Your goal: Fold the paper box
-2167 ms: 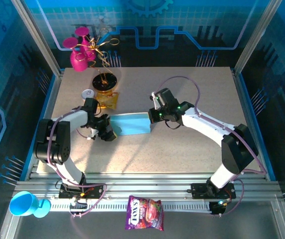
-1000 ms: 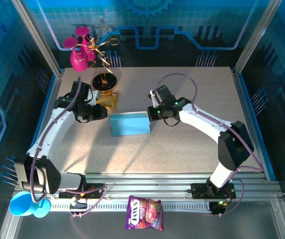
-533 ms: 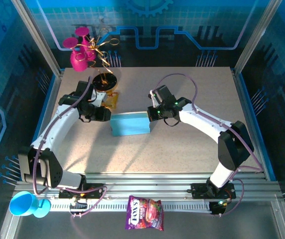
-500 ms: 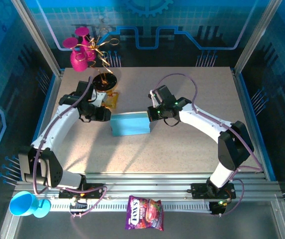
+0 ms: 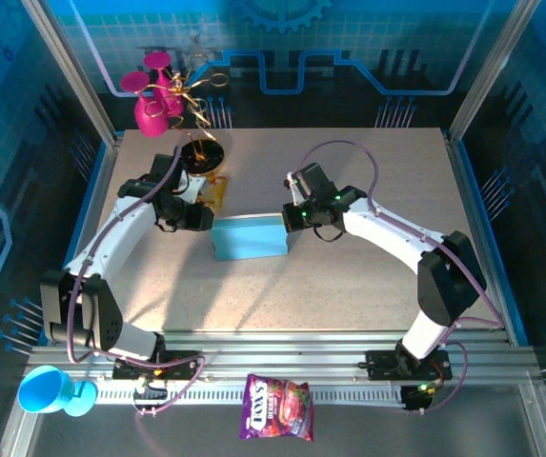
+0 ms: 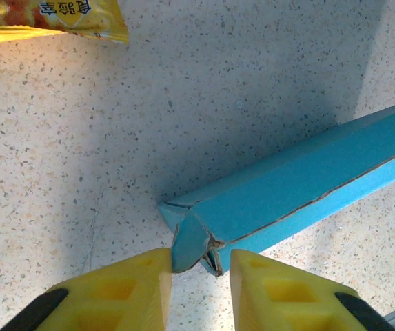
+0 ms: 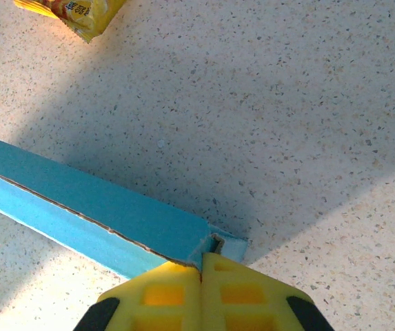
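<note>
1. The left gripper [image 6: 198, 276] stands part open. The box [image 6: 287, 193] has its frayed left corner in the gap, touching or nearly touching the inner face of one finger. It is not clamped.
2. The right gripper [image 7: 200, 276] is fully closed, its tips against the box's right end corner. I cannot tell whether a thin flap is pinched between them.
3. The box stands near the middle of the table [image 5: 349, 305], lengthwise between the two grippers. It is tall and narrow, with a seam along its side.
4. A yellow packet [image 6: 52, 17] lies just beyond the box's left end, apart from it.
5. Handling, as a judgement: the box is thin card, so it should be light and likely to slide on the smooth top unless one end is pinned. It will bend along its creases but crumple or tear elsewhere, and the left corner is already ragged. Grip flap edges close to a crease, not the worn corner, and squeeze gently.
6. Since the earliest frame the left arm has unfolded and swung out. Its gripper has risen from low at the box's left end to its top left corner. The right gripper has stayed at the right end, and the box has barely shifted.
</note>
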{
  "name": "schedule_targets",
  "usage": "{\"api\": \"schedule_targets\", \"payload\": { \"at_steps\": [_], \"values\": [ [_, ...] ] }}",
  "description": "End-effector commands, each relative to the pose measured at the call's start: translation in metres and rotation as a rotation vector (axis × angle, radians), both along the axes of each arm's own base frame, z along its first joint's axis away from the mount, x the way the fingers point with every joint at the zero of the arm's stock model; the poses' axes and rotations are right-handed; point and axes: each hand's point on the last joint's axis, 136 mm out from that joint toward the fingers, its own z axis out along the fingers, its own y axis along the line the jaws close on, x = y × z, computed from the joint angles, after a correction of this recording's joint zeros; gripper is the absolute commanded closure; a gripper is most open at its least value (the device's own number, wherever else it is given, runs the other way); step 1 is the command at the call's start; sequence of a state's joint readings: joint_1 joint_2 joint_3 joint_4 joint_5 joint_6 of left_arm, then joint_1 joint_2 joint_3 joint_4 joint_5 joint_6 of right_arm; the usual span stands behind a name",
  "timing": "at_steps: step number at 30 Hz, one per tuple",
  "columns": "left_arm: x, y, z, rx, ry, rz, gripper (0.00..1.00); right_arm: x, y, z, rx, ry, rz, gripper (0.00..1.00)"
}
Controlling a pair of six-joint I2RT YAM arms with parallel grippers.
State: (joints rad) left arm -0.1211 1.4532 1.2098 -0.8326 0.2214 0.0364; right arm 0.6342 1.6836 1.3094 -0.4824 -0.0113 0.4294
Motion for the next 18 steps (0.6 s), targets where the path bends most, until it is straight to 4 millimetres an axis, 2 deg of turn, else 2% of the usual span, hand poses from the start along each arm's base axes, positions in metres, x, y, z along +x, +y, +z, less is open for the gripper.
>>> {"api": "schedule_targets", "payload": {
  "at_steps": [1,4,11,18],
  "values": [
    [0.0087,-0.0031,0.0094,0.005,-0.044,-0.023,0.75,-0.0287,-0.0061,-0.0318,-0.072,0.143,0.033,1.00],
    [0.0099,-0.0037,0.0088,0.000,-0.040,-0.015,0.81,-0.0281,-0.0062,-0.0321,-0.074,0.141,0.033,1.00],
    [0.0092,-0.0046,0.0098,-0.012,-0.042,0.000,0.82,-0.0285,-0.0058,-0.0312,-0.073,0.140,0.036,1.00],
    [0.0070,-0.0086,0.0110,-0.054,-0.001,0.043,0.88,-0.0293,-0.0060,-0.0323,-0.075,0.146,0.036,1.00]
  ]
}}
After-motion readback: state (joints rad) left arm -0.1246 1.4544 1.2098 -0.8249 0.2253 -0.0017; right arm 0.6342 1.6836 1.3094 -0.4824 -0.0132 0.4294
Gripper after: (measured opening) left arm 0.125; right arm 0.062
